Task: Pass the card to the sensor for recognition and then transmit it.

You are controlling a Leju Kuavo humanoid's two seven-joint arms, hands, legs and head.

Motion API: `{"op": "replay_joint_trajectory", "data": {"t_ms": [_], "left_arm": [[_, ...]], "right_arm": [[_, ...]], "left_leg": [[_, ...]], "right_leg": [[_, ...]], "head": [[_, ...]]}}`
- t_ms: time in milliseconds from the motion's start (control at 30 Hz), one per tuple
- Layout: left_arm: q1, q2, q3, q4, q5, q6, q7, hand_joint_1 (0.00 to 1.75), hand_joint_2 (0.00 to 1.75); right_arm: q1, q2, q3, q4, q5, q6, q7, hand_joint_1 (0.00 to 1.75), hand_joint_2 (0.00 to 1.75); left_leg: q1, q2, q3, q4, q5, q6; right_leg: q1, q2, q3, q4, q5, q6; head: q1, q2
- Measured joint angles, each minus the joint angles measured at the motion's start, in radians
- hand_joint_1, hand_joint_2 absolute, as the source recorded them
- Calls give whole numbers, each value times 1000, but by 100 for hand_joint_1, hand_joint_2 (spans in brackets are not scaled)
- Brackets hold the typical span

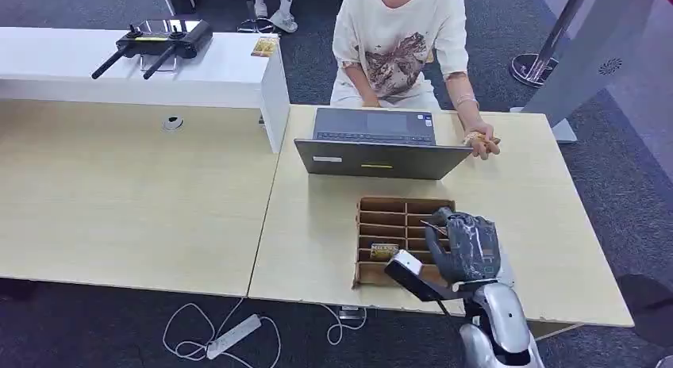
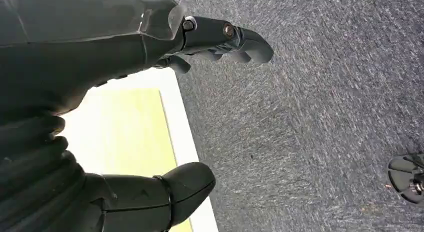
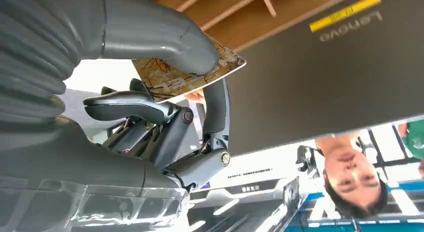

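Note:
My right hand (image 1: 467, 247) hovers over the right side of a brown cardboard divider box (image 1: 401, 212) near the table's front edge. In the right wrist view its thumb and a finger pinch a card (image 3: 186, 76) with a brown and gold pattern, held flat in front of the grey laptop lid (image 3: 325, 67). Another patterned card (image 1: 383, 251) lies in a left compartment of the box. My left hand (image 2: 125, 52) hangs beside the table's edge over grey carpet, fingers apart and holding nothing.
An open grey laptop (image 1: 373, 146) stands just behind the box, with a person (image 1: 397, 43) seated at it, one hand (image 1: 481, 141) on the table. A black device with two antennas (image 1: 155, 39) and a small card (image 1: 264, 47) sit on the white counter (image 1: 222, 70) at the far left.

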Motion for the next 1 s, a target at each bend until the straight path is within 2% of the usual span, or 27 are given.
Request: {"op": "replay_joint_trajectory", "data": {"t_ms": [333, 500, 833, 1000], "left_arm": [[2, -3, 1, 0, -10, 7, -10, 0, 175], [3, -5, 1, 0, -22, 7, -17, 0, 175], [4, -4, -5, 0, -52, 5, -44, 0, 175], [4, -3, -7, 0, -54, 5, -45, 0, 175]], "right_arm": [[-38, 0, 0, -39, -6, -31, -37, 175, 175], [-81, -18, 0, -64, -29, -32, -60, 175, 175], [-187, -114, -1, -84, -142, -32, -86, 175, 175], [-234, -138, -3, -80, -158, -30, -85, 175, 175]], "left_leg": [[0, 0, 0, 0, 0, 0], [0, 0, 0, 0, 0, 0], [-1, 0, 0, 0, 0, 0], [-1, 0, 0, 0, 0, 0]], "right_leg": [[0, 0, 0, 0, 0, 0], [0, 0, 0, 0, 0, 0], [0, 0, 0, 0, 0, 0], [0, 0, 0, 0, 0, 0]], "head": [[0, 0], [0, 0], [0, 0], [0, 0]]}}
